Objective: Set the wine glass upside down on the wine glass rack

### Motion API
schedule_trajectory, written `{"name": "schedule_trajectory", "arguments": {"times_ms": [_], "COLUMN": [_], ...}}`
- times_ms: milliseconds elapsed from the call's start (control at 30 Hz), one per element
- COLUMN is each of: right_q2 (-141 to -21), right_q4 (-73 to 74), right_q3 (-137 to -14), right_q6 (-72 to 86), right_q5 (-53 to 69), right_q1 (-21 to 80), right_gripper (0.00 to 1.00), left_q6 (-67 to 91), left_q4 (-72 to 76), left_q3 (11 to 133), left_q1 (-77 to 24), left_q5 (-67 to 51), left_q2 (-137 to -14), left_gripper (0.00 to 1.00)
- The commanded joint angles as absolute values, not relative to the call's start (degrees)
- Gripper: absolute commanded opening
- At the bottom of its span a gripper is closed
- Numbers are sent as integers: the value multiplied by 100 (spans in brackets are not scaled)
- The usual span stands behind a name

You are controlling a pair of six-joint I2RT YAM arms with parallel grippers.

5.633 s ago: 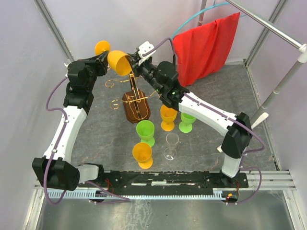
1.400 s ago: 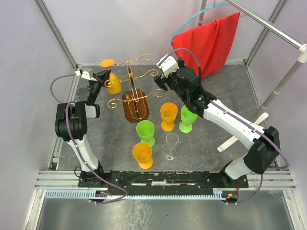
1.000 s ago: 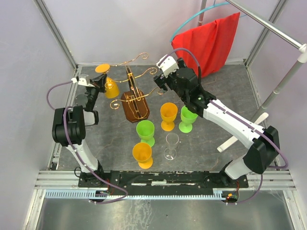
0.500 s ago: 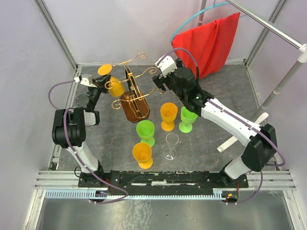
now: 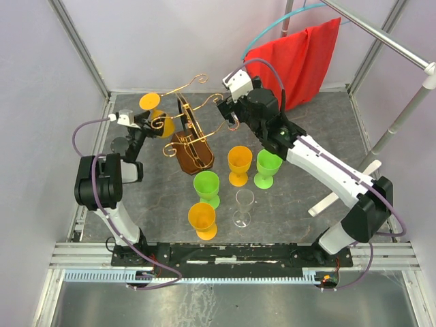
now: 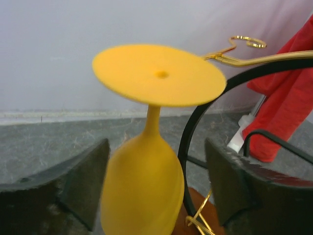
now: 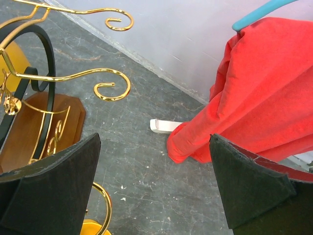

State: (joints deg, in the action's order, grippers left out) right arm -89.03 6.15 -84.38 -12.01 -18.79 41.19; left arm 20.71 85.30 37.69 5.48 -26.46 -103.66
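An orange wine glass hangs upside down, foot on top, between the fingers of my left gripper. The jaws are open, with a gap on each side of the bowl. A gold arm of the wine glass rack meets the foot's rim. In the top view the glass is at the left of the rack, whose brown base and gold arms lean over, and the left gripper is beside it. My right gripper stands open and empty at the rack's right; the rack's gold curls show left of it.
In front of the rack stand two green glasses, two orange ones and a clear one. A red cloth hangs at the back right, also seen from the right wrist. A white pole leans at right.
My left gripper has opened from shut on the orange glass. The rack has tipped and shifted a little. The right gripper has moved to the right and lower.
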Motion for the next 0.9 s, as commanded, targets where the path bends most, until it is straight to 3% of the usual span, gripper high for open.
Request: {"name": "schedule_trajectory", "arguments": {"times_ms": [0,33,333,500,867], "right_q2": [-8904,-8915,-9390,-9566,-9854], "right_q4": [794,824,2182,2564,4070], "right_q3": [-8867,-8921,-10282,-10775,-11535], "right_q6": [-874,-837,-146,-9,535], "right_q5": [-2027,-2018,-1732,-1718,-2014], "right_q1": [4105,4101,3774,3659,3168], "right_gripper": [100,100,100,100,100], "left_q6": [1937,1942,1868,1614,1101], "left_q4": [8688,8679,8040,7542,4484], "left_q3": [3524,3472,3053,2834,3055], "left_q1": [553,565,829,973,1033], "left_q5": [-2613,-2594,-2392,-1628,215], "left_q2": [-10016,-9981,-9490,-9014,-7240], "left_gripper": [93,100,99,99,99]}}
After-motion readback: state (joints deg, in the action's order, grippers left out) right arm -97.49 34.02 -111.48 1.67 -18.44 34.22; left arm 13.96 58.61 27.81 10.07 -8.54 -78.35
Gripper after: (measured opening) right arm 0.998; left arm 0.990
